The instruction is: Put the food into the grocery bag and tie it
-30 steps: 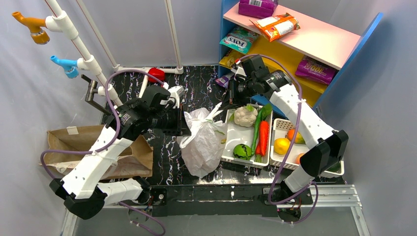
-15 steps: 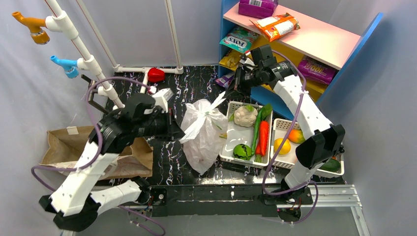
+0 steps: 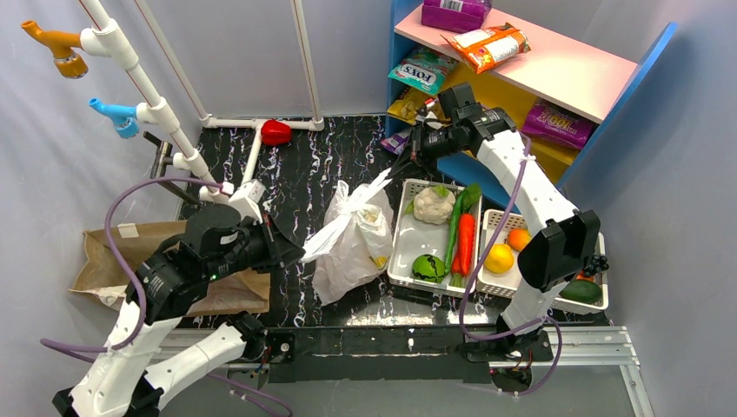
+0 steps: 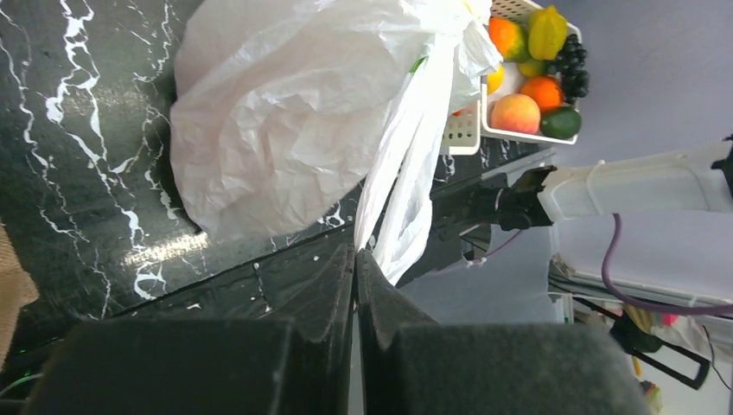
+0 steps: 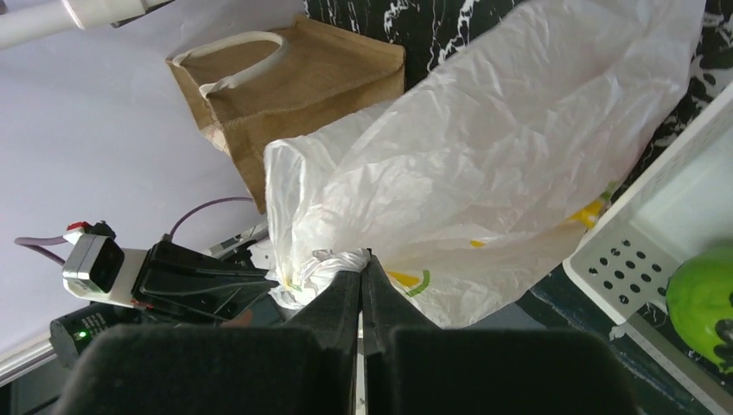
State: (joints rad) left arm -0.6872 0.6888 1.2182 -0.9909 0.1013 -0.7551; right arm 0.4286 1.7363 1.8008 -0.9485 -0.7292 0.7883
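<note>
The grocery bag (image 3: 352, 248), white crinkly plastic and bulging, sits mid-table with its two handles pulled apart. My left gripper (image 3: 298, 253) is shut on the left handle (image 4: 406, 173), a taut strip running from the closed tips (image 4: 355, 252) to the bag (image 4: 277, 112). My right gripper (image 3: 408, 166) is shut on the other handle, bunched at its tips (image 5: 363, 257), with the bag (image 5: 501, 164) beyond. What the bag holds is hidden apart from a yellow patch showing through. More food lies in trays: cauliflower (image 3: 433, 204), carrot (image 3: 467, 243), orange fruit (image 3: 499, 258).
Two white trays (image 3: 401, 221) (image 3: 488, 219) stand right of the bag. A brown paper bag (image 3: 130, 252) lies at the left, partly under my left arm. A shelf (image 3: 521, 74) with snack packets rises at the back right. A pipe rack (image 3: 156, 104) stands back left.
My left arm has drawn back toward the near left with its handle. The right gripper has shifted farther back. The handles are stretched further apart and the bag leans left.
</note>
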